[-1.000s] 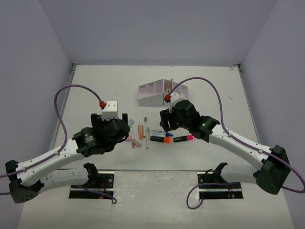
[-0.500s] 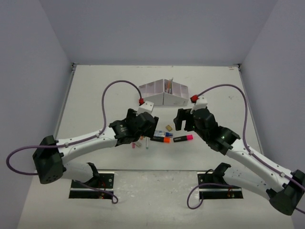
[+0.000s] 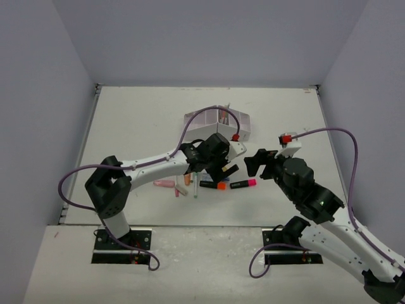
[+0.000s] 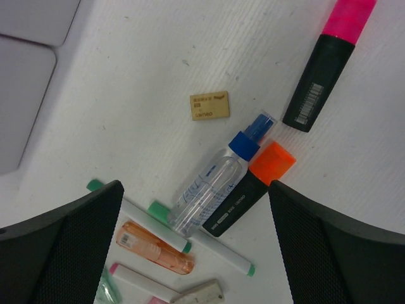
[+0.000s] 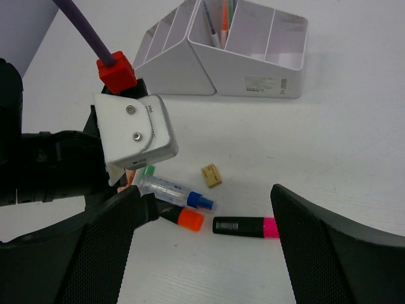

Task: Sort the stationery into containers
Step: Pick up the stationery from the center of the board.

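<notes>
left gripper (image 4: 195,185): jaws spread wide and holding nothing; it hovers over the pile, with two items in the span between its fingers.
right gripper (image 5: 204,190): jaws also wide apart and empty, off to the right of the pile.
stationery: loose on the table (image 4: 126,95), in front of the box.
between the left fingers: a clear pen with a blue cap (image 4: 212,190) lying side by side against a black highlighter with an orange cap (image 4: 250,190).
apart from them: a pink-ended highlighter (image 4: 319,69) on its own and a small tan piece (image 4: 209,106).
near the left finger: green-tipped white pens (image 4: 142,218) and a peach piece (image 4: 158,248).
organiser box (image 5: 253,79): white, beyond the pile; a few pens already stand in one compartment.
handling: probably light, stiff plastic; the smooth round barrels may roll or slip.
where to hold: across a barrel at mid-length, jaws square to it.
risk: the touching pair may come up together; the pink-ended highlighter looks the easier pick.
tan piece: flat and low, likely hard to pinch.
</notes>
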You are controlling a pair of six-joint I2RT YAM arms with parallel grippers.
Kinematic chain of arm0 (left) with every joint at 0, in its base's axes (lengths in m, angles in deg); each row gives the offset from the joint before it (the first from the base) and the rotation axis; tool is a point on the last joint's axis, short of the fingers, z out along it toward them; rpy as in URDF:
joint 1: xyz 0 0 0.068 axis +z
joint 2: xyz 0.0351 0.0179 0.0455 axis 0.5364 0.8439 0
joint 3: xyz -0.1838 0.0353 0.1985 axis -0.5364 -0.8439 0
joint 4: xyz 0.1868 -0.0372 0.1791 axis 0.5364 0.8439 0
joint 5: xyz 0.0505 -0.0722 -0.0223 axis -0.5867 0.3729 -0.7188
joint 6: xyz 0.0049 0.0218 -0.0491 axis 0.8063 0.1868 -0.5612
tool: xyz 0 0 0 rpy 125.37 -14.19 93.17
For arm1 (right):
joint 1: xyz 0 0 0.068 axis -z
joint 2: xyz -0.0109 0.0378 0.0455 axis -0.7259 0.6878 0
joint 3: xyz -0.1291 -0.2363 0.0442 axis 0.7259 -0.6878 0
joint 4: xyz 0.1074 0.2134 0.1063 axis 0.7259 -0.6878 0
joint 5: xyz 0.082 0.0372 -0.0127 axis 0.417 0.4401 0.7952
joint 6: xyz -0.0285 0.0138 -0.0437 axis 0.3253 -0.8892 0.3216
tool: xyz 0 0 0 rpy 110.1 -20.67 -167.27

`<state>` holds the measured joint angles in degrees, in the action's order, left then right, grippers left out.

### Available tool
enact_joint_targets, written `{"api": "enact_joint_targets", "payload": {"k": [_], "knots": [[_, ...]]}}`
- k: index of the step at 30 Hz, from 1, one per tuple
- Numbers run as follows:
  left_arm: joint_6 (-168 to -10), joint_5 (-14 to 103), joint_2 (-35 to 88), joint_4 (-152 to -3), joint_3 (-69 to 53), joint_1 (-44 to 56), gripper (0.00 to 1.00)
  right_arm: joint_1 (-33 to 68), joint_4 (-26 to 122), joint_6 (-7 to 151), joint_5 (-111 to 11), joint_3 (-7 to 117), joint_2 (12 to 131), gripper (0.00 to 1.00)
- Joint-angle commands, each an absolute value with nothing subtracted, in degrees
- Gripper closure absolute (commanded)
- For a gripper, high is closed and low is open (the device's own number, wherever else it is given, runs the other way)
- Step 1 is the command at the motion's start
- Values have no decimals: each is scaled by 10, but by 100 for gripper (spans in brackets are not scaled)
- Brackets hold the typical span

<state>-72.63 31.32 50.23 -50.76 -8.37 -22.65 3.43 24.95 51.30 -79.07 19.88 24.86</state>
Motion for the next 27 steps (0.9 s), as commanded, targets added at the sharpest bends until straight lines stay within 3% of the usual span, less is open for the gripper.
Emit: {"api": "enact_joint_targets", "payload": {"k": [1,4,9,13,19,27], "knots": [[-626,359,514,-425,-59,-220,3,35,238,529,-782,190,225,15],[-593,357,522,-416,-68,-219,4,35,238,533,-777,188,202,15],[-562,322,552,-399,-41,-211,17,35,237,540,-771,190,176,16],[-545,327,554,-391,-65,-209,21,35,236,537,-769,185,142,16],[-535,309,562,-433,-72,-200,38,35,236,537,-757,186,116,18],[-528,338,597,-427,-65,-200,43,35,234,541,-755,186,111,19]]}}
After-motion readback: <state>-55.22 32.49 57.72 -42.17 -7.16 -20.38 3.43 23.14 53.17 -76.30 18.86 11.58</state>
